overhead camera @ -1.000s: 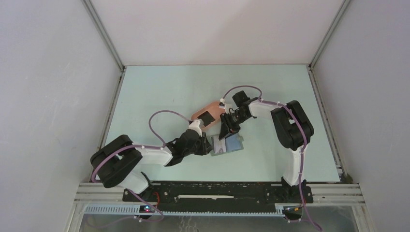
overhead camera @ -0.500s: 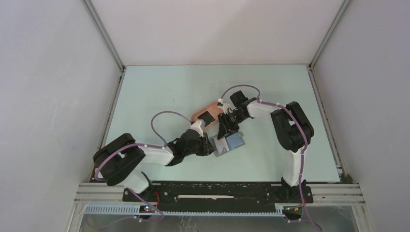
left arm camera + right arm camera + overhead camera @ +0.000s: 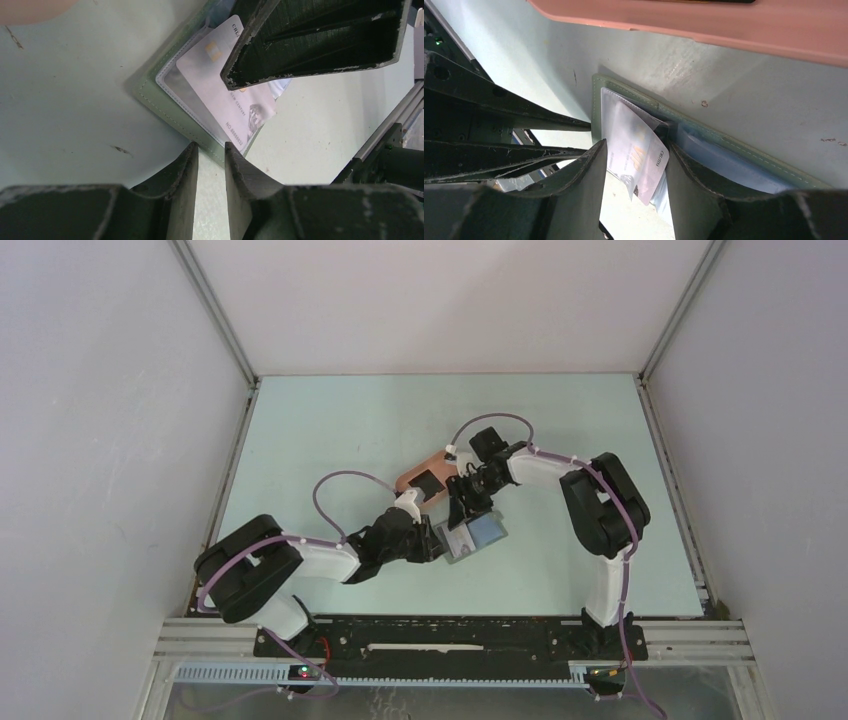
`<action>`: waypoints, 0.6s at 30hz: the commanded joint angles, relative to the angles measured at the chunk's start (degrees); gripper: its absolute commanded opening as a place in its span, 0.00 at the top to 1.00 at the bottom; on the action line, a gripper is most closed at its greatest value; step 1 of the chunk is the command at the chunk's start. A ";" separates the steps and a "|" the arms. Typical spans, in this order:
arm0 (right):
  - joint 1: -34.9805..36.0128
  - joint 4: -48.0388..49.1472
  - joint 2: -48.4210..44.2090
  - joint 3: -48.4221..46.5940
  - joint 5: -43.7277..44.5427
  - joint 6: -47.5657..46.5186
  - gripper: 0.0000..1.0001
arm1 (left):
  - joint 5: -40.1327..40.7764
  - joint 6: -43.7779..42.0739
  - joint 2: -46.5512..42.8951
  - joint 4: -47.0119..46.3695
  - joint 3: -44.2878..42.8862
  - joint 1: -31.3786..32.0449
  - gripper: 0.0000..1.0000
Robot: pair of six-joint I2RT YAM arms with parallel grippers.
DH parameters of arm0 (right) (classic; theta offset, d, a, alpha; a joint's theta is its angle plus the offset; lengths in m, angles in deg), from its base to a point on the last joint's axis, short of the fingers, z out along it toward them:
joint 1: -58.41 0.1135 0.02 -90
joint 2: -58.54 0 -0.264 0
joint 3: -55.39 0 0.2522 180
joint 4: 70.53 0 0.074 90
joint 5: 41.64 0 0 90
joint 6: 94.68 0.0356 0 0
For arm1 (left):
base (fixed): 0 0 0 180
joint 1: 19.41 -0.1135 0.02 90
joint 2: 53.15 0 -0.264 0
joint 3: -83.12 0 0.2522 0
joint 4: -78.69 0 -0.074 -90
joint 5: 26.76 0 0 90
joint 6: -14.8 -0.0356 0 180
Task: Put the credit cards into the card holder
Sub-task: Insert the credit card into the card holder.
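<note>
Our right fingers [image 3: 636,149] stand partly open astride a pale credit card [image 3: 631,132] half tucked into the open card holder [image 3: 724,141], which lies mid-surface [image 3: 330,440]. We cannot tell whether they press it. Our left fingers [image 3: 211,148], nearly closed, meet the holder's edge, likely steadying it, though we cannot tell if they pinch it. A pink tray [image 3: 724,30] crowds the far side, with freer room toward the near edge.

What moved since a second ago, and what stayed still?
The right claw and its wrist shifted slightly left, and the card holder turned a little under it. Whether it let go of the white card is unclear. The left claw at the holder's edge and the pink tray stayed put.
</note>
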 commanded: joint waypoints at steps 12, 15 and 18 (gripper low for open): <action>2.73 3.39 -3.65 0.56 1.96 2.07 0.43 | -1.76 1.56 2.25 -4.77 -1.08 0.11 0.69; 2.34 2.23 -4.98 0.21 3.66 -0.48 0.42 | -1.51 1.67 2.19 -4.86 -0.67 0.03 0.69; 2.33 0.03 -4.50 -0.61 3.89 -2.48 0.41 | -1.43 1.85 2.27 -5.20 -0.31 -0.30 0.69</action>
